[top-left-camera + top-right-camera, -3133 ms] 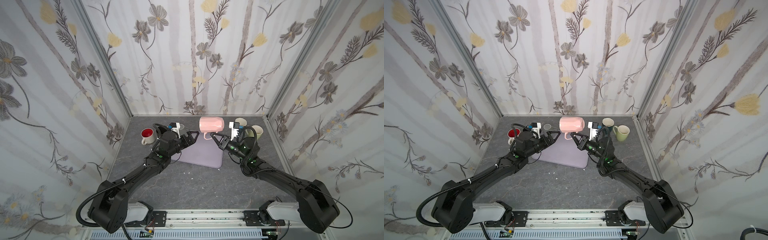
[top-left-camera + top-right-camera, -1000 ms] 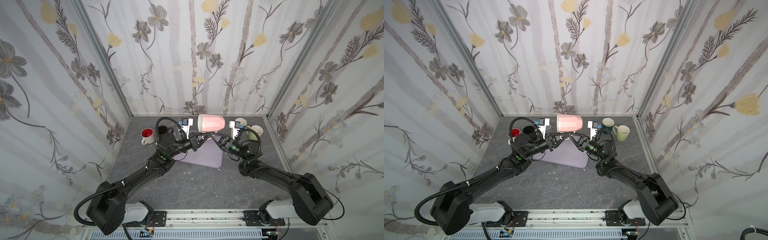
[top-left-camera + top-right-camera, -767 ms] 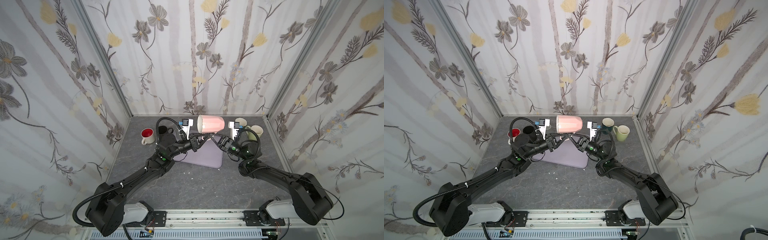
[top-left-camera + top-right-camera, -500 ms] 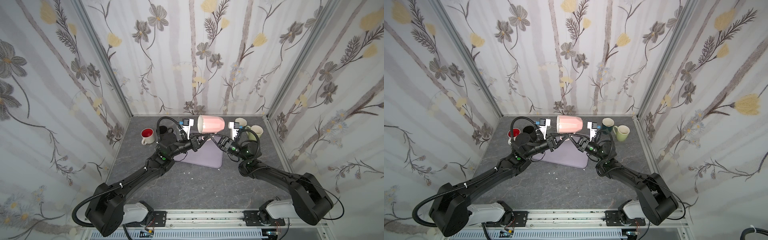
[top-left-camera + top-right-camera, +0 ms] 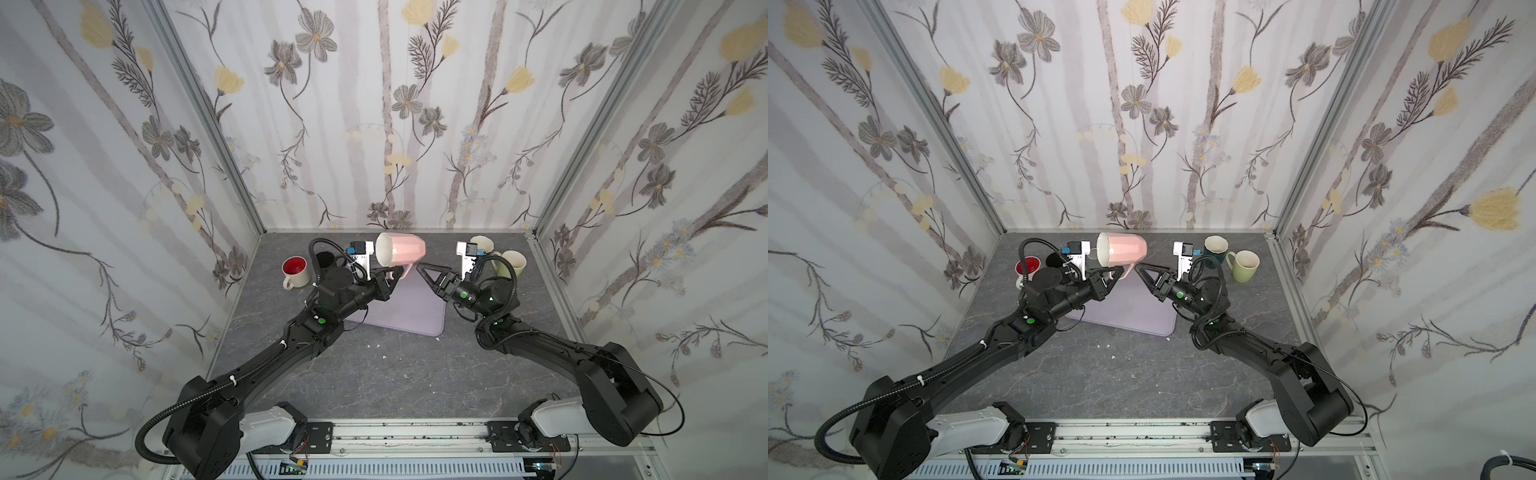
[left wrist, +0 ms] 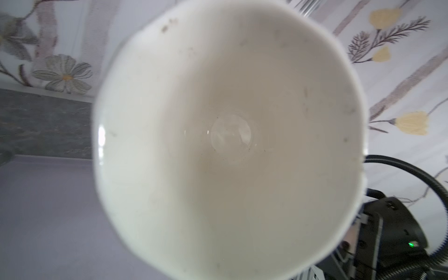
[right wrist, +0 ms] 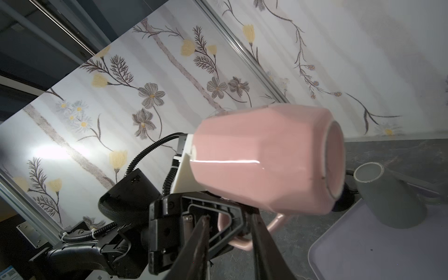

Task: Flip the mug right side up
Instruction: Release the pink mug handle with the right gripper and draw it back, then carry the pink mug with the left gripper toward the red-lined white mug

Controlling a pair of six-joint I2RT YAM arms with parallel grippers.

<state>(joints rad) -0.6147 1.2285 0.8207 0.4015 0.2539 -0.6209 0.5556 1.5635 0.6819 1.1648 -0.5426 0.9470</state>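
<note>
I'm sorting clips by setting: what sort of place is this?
Probably a robot lab booth: flowered wall panels in metal framing, two arms on a rail, the left gripper holding a pink mug.

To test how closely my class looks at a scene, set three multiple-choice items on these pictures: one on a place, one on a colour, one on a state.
1. Where is the faceted pink ceramic mug?
A. Standing on the grey table
B. Raised off the table, by the far edge of the lavender rectangular mat
C. Inside another mug

2. What colour is its inside?
A. Red
B. Black
C. White

3. What holds it?
A. The left tool, shut on its handle
B. The right tool, clamped on its rim
C. Nothing

Answers:
1 B: both top views show it lifted, lying sideways near the mat.
2 C: the left wrist view looks straight into its white inside.
3 A: the right wrist view shows the left tool pinching the handle.
</note>
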